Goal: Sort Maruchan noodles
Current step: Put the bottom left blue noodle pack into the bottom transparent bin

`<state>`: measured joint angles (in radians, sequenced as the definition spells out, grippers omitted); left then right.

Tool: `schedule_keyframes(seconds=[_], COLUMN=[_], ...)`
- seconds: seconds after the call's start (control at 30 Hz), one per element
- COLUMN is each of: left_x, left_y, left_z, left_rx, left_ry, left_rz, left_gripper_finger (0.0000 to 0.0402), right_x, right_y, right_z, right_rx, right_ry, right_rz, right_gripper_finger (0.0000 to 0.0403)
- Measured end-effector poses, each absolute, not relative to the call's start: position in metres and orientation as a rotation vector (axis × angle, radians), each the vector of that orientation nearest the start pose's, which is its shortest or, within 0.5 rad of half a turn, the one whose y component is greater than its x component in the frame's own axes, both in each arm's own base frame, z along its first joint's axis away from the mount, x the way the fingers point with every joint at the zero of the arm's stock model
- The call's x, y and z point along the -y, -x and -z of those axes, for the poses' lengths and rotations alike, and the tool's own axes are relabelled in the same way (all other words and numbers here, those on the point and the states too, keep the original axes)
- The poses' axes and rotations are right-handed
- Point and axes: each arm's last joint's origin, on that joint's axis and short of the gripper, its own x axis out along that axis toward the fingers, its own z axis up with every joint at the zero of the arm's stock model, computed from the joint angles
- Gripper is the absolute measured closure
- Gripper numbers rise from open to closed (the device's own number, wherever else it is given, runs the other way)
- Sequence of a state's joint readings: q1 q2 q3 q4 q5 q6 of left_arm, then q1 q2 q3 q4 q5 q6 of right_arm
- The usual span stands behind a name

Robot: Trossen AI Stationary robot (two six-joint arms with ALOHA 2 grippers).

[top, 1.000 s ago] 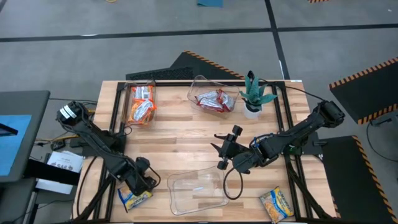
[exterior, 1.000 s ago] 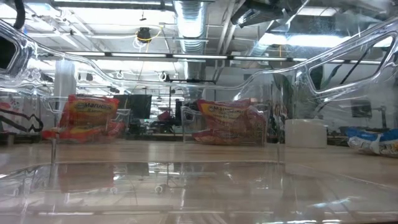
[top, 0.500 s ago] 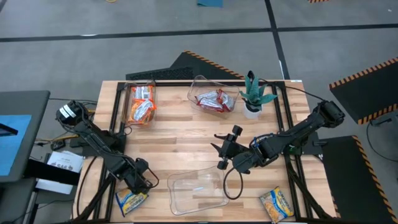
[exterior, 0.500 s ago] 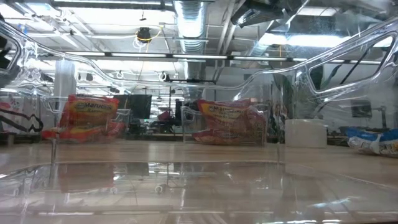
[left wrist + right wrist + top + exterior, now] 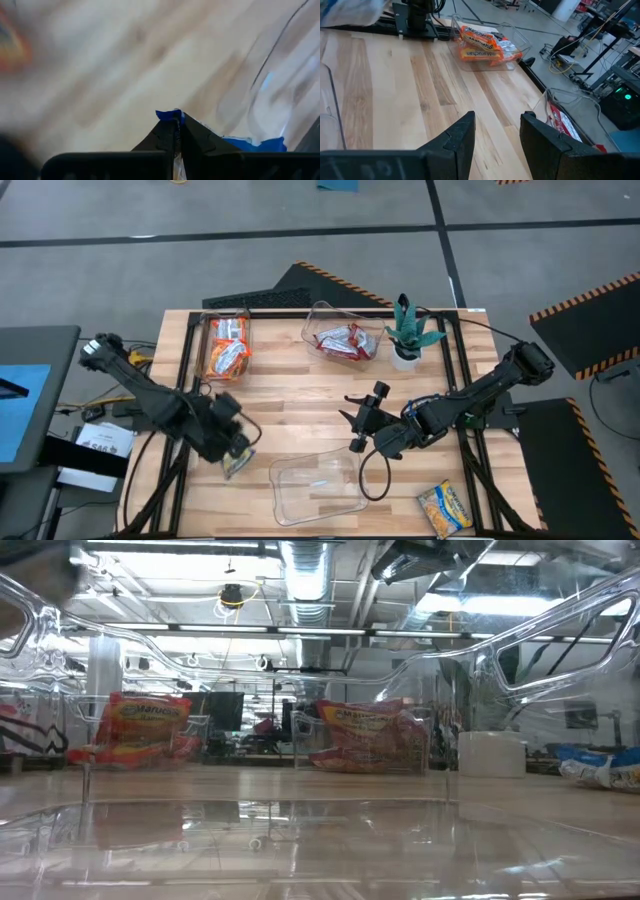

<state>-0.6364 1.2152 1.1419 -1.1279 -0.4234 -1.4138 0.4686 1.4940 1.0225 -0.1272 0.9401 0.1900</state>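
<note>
My left gripper (image 5: pixel 233 452) is shut on a yellow-and-blue Maruchan noodle packet (image 5: pixel 239 465), just left of an empty clear bin (image 5: pixel 318 488) at the table's near edge. My right gripper (image 5: pixel 357 427) hangs open above the table's middle, touching nothing. Another yellow-and-blue packet (image 5: pixel 443 508) lies flat at the near right corner. Orange packets (image 5: pixel 226 348) lie in a clear bin at the far left. Red-and-white packets (image 5: pixel 346 340) lie in a clear bin at the far middle. My left gripper pinches the packet's blue edge (image 5: pixel 167 115) between its two shut fingers (image 5: pixel 162 137). The blue edge sticks out just past the fingertips. In the high view the packet hangs at the gripper, lifted clear of the table.
A potted plant (image 5: pixel 409 332) stands at the far right, next to the bin of red-and-white packets. Bare wood lies in the table's middle (image 5: pixel 290 405), between the far bins and the near bin. Dark frame rails run along the table's left and right edges.
My left gripper has shut on the yellow-and-blue packet that lay at the near left corner. It has lifted the packet clear and carried it up, away from the near edge and toward the empty clear bin. The left arm has swung with it.
</note>
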Motion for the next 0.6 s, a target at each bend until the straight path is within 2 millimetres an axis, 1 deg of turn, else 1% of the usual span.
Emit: schedule_keyframes(seconds=[0.1,0.17,0.23,0.33,0.47,0.6], left_x=[0.106,0.104,0.106,0.114,0.130,0.150], left_y=[-0.188,-0.202,-0.218,-0.242,-0.270,-0.288], left_z=[-0.331,-0.341,-0.345,-0.344,-0.332,-0.320], left_rx=[-0.773,-0.688,-0.631,-0.588,-0.572,-0.555], left_ry=[0.585,0.544,0.505,0.437,0.351,0.301], left_rz=[-0.514,-0.462,-0.380,-0.244,-0.099,0.034], left_gripper_finger=[0.0401,0.0401,0.0401,0.0401,0.0401,0.0401], right_x=[-0.122,-0.122,-0.122,-0.122,-0.122,-0.122], right_y=[-0.292,-0.292,-0.292,-0.292,-0.292,-0.292], right_z=[-0.261,-0.261,-0.261,-0.261,-0.261,-0.261], right_rx=[-0.414,-0.414,-0.414,-0.416,-0.419,-0.420], right_ry=[0.212,0.212,0.213,0.223,0.234,0.241], right_rz=[0.496,0.496,0.496,0.495,0.493,0.494], right_gripper_finger=[0.0227,0.0227,0.0227,0.0227,0.0227,0.0227])
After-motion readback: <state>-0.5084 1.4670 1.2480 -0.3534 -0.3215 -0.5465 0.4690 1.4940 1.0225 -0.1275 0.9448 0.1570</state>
